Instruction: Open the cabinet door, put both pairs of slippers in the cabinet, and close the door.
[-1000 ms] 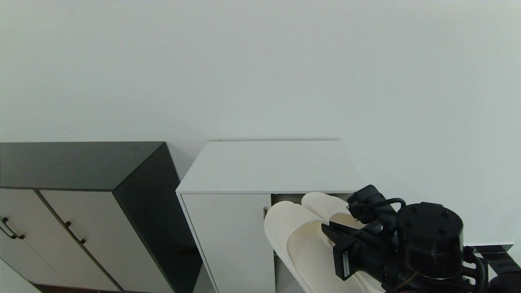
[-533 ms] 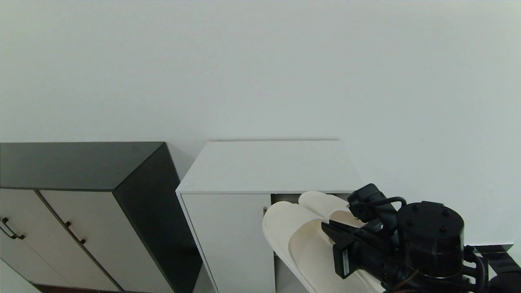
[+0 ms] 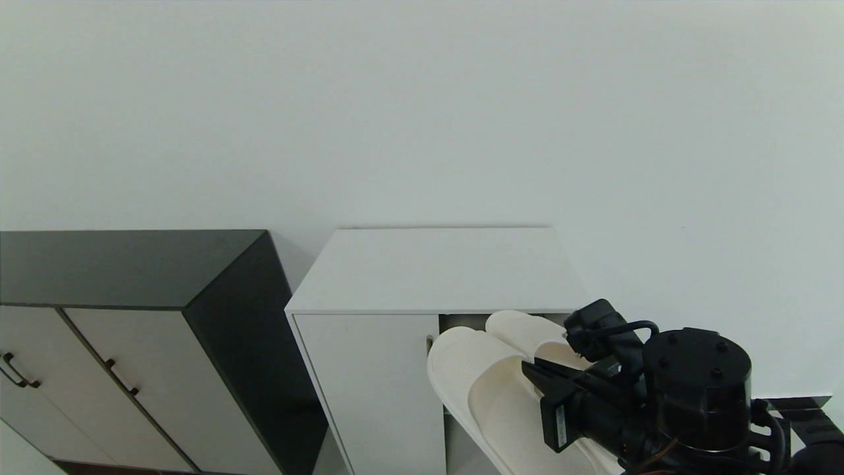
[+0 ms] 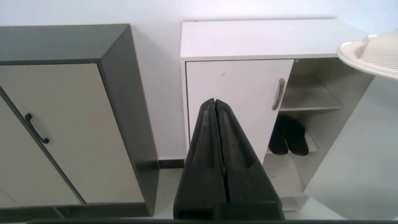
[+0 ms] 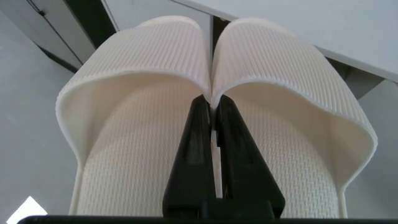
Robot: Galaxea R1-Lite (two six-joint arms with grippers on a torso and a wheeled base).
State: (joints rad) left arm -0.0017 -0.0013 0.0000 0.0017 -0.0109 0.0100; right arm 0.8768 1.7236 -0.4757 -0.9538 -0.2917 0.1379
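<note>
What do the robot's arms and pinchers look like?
Both are all black. The left gripper has two long fingers that taper to a point. The right gripper looks the same. The right arm has a round cap with small bolts, a looping black cable and a small white label.

The white slippers are cut off at 6 o'clock, their heels hidden behind the right pincer; the cabinet interior is mostly covered.
</note>
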